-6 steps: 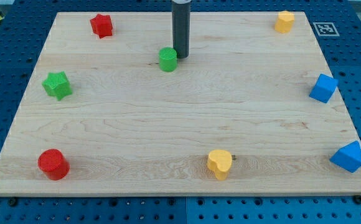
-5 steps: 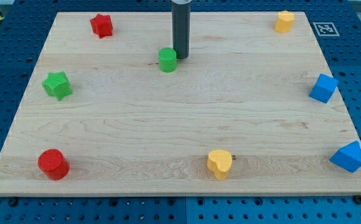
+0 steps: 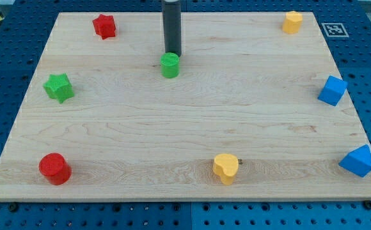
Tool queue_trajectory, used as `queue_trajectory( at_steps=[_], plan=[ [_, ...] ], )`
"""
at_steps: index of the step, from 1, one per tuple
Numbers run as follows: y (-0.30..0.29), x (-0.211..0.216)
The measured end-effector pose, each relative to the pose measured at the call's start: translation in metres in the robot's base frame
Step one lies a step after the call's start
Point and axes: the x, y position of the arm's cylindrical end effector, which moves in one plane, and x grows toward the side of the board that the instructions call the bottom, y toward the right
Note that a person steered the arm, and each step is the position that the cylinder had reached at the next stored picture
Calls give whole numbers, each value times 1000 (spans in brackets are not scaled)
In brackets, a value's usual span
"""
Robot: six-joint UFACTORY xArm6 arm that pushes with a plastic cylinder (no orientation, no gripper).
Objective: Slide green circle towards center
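Note:
The green circle (image 3: 169, 65) is a small green cylinder on the wooden board (image 3: 185, 128), above and left of the board's middle. My dark rod comes down from the view's top, and my tip (image 3: 172, 53) stands just above the green circle, at its top edge, touching or nearly touching it.
A red star (image 3: 104, 26) lies at the top left, a green star (image 3: 59, 87) at the left, a red cylinder (image 3: 55, 168) at the bottom left. A yellow heart (image 3: 225, 168) lies at the bottom, a yellow block (image 3: 292, 22) at the top right, two blue blocks (image 3: 332, 90) (image 3: 357, 160) at the right.
My tip has moved left and a little up, from the green circle's upper right to directly above it. The green circle has shifted slightly down.

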Motion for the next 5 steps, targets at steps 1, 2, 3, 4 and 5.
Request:
queue_trajectory(
  at_steps=[1,2,3,4,5],
  plan=[
    [5,25],
    [5,33],
    [5,51],
    [5,51],
    [-7,42]
  ],
)
